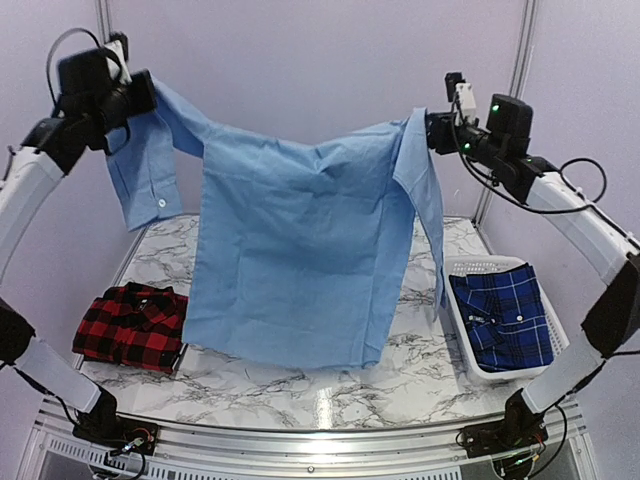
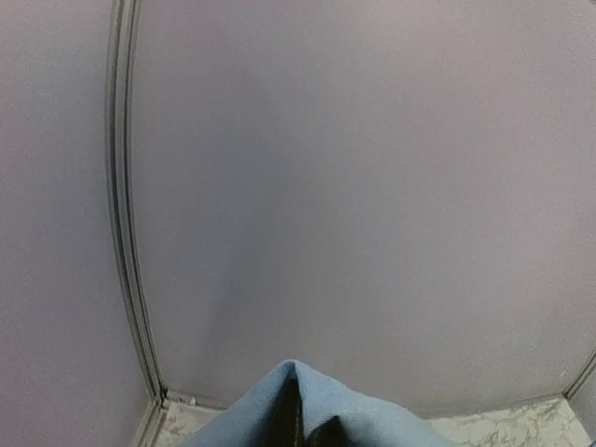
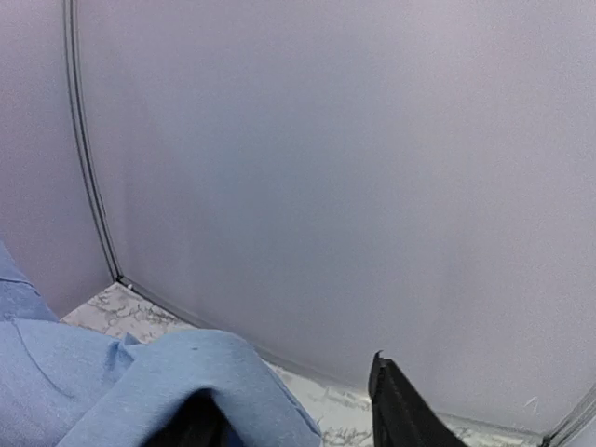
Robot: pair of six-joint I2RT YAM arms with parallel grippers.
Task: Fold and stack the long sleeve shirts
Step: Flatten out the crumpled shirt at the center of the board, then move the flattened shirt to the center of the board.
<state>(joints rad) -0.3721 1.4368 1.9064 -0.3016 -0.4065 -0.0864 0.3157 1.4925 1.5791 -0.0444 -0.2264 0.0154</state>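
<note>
The light blue long sleeve shirt (image 1: 300, 250) hangs spread in the air between both arms, its hem just above the marble table (image 1: 300, 395). My left gripper (image 1: 150, 95) is shut on its left sleeve; in the left wrist view cloth (image 2: 317, 410) wraps the closed fingers of that gripper (image 2: 312, 426). My right gripper (image 1: 432, 130) is at the right shoulder with its jaws apart. In the right wrist view the shirt (image 3: 140, 382) drapes over one finger, and the other finger (image 3: 400, 410) stands bare. The red-and-black check shirt (image 1: 132, 325) lies folded at the left.
A white basket (image 1: 478, 372) at the right of the table holds the dark blue plaid shirt (image 1: 503, 318). Grey walls with metal posts (image 1: 105, 20) close the back. One sleeve (image 1: 145, 185) dangles at the left, another (image 1: 432, 225) at the right.
</note>
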